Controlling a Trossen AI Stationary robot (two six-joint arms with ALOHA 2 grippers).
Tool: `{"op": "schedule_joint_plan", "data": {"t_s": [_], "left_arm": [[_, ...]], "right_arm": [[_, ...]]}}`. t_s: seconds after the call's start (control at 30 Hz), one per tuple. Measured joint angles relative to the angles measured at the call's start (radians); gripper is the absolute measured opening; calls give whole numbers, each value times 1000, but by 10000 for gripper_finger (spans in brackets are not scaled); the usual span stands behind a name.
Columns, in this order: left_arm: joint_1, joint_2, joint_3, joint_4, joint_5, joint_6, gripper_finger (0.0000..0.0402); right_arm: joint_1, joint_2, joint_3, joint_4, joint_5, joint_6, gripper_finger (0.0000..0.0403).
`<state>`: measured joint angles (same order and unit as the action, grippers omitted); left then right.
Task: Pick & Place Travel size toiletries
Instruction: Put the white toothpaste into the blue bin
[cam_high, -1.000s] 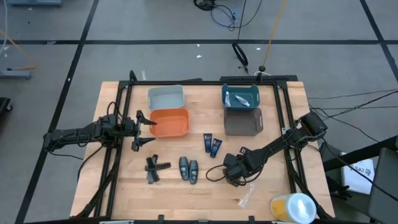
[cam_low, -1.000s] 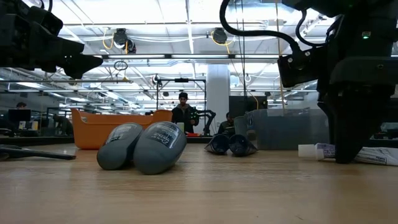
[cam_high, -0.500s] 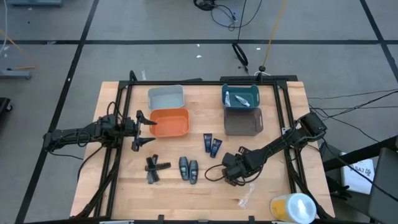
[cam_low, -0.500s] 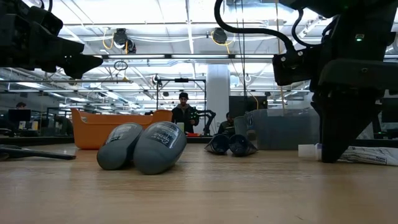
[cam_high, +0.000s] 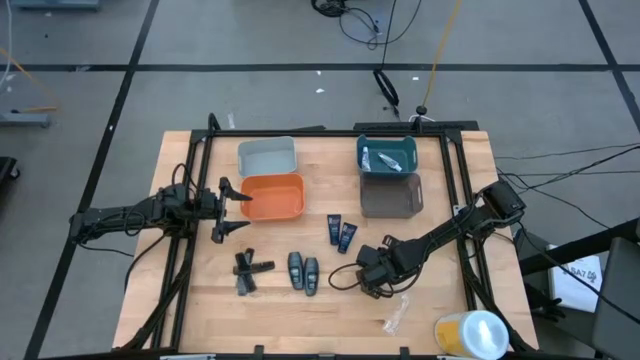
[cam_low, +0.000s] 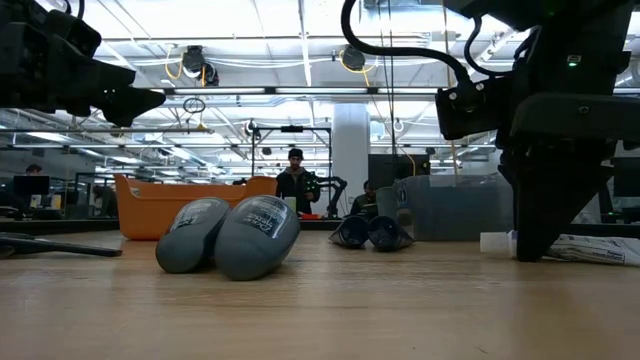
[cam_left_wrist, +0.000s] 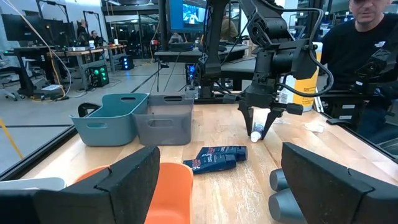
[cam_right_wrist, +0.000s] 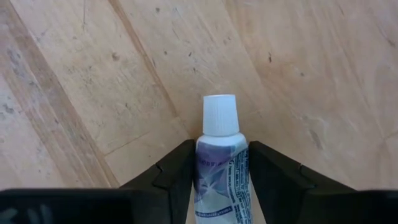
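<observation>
Two dark blue tubes (cam_high: 340, 232) — two dark grey ovals (cam_high: 303, 271)

The right arm is reaching in from the table's right edge, bent low, with the right gripper (cam_high: 377, 285) pointing down at the tabletop and its two fingers (cam_right_wrist: 171, 177) pressing against either side of a silvery-white tube (cam_right_wrist: 219, 163). The left arm is lying stretched along the table's left side, holding the left gripper (cam_high: 226, 210) level above the surface with its jaws standing wide apart and gripping nothing.
</observation>
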<state>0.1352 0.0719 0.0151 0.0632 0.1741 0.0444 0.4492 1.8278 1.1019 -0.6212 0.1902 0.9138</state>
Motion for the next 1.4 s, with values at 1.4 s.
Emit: {"op": "schedule_joint_plan", "data": {"t_s": [1.4], "left_arm": [[0,0,0,0,0,0,328]], "right_arm": [[1,0,0,17,17,-67,116]]}}
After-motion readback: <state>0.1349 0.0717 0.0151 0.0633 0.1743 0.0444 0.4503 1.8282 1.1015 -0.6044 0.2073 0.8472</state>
